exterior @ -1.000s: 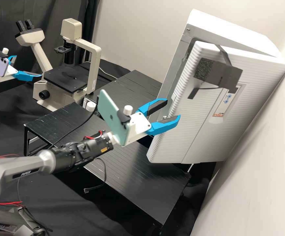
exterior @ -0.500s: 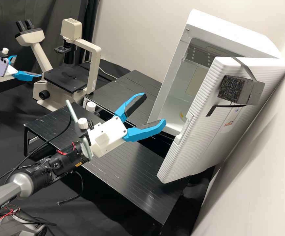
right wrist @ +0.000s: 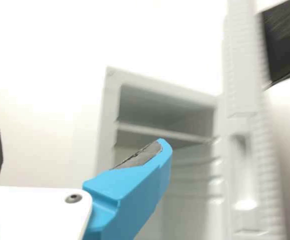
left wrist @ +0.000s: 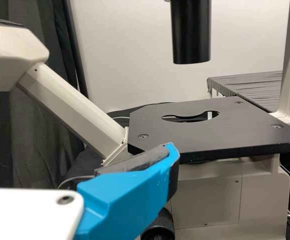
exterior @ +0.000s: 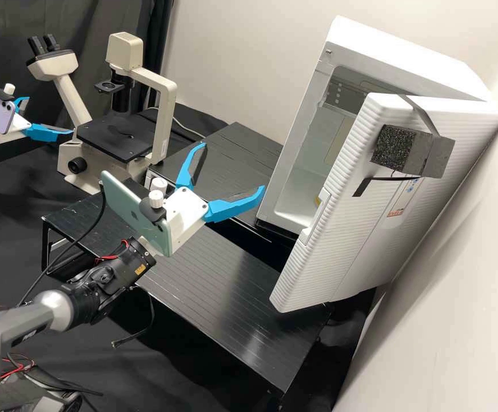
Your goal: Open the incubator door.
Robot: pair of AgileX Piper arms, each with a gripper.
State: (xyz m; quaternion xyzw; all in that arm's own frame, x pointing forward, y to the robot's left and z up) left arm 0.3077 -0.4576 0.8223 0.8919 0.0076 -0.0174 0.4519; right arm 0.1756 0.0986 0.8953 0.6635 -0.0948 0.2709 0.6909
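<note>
opening the incubator door [exterior: 346, 229]: ajar, with the inside in sight.
standing part open on the white incubator [exterior: 409, 51] in the high view, handle recess [exterior: 316, 218] along the free edge, a shelf [right wrist: 159, 134] within. right gripper [exterior: 233, 166] well apart from that edge, jaws wide and holding nothing; left gripper [exterior: 51, 115] beside the microscope [exterior: 164, 114], jaws parted and carrying nothing. by the look of it, at the widening stage, with the seal broken and most of the hard work done. for more swing, best to bring a finger to the inner side of the free edge and push outward along the hinge's arc, clear of the frame; otherwise, just to back away.
</note>
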